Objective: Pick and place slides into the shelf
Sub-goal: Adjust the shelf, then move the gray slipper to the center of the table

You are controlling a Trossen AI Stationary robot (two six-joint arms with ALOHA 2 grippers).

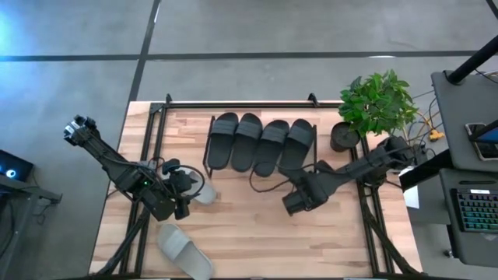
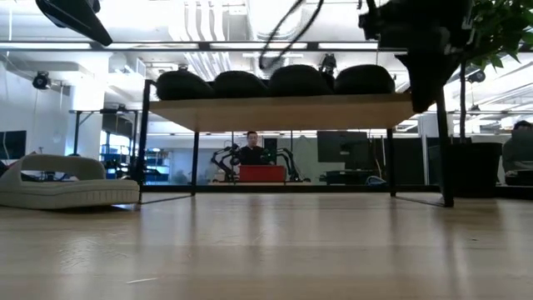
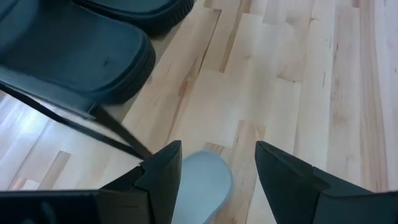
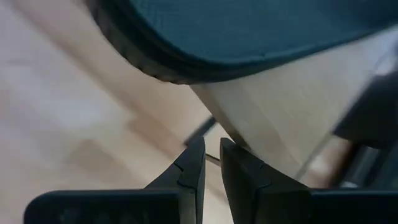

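Several dark slides [image 1: 261,144] lie side by side on the top board of the shelf [image 2: 283,112] at the table's far middle. A light grey slide [image 1: 205,190] rests sole-down on the table left of the shelf. My left gripper [image 3: 217,149] hangs open above it, and the slide's end [image 3: 202,180] shows between the fingers, farther down. Another light grey slide [image 1: 185,253] lies near the front edge. My right gripper [image 4: 211,146] is shut and empty. It slants down in front of the shelf's right end [image 1: 292,204], below a dark slide's edge [image 4: 249,31].
A potted plant [image 1: 377,105] stands at the far right beside the shelf. A black cable [image 1: 264,183] loops in the air by my right arm. Black frame rails [image 1: 152,132] run along the table's left and right sides. A person [image 2: 252,150] sits in the room beyond.
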